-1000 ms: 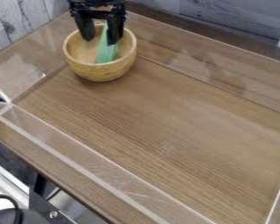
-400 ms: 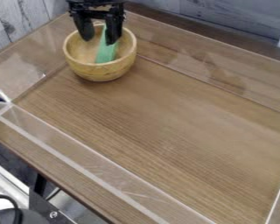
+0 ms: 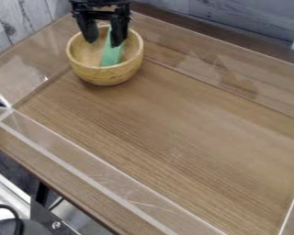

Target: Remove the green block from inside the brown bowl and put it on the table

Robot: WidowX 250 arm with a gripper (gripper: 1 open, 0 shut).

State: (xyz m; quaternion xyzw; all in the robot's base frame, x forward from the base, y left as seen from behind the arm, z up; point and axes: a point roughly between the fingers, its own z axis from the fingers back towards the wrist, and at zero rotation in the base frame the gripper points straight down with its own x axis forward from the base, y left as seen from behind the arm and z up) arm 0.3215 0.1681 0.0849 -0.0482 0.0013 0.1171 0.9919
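Nothing differed from earlier frames: gripper (image 3: pixel 104 37) stayed put, pointed down into brown bowl (image 3: pixel 106 59), fingers spread wide either side of green block (image 3: pixel 113 51). Block leaned inside bowl, far-left on table (image 3: pixel 186 119), not lifted.

Green block (image 3: pixel 111 51): plain bright green, no pattern. Brown bowl (image 3: pixel 104 61): light tan wood w/ yellowish tone, darker shade inside wall, rim smooth and uniform. Gripper (image 3: pixel 104 34): black fingers, black body above. Table (image 3: pixel 186 119): mid-brown wood grain, fine streaks running lengthwise, pale glare patches near far side. Acrylic walls (image 3: pixel 63 151): clear, edges showing whitish. Backdrop at upper left (image 3: pixel 21 18): grey-white planks w/ weathered grain. Lower left corner: dark, metal-grey parts, detail unclear.
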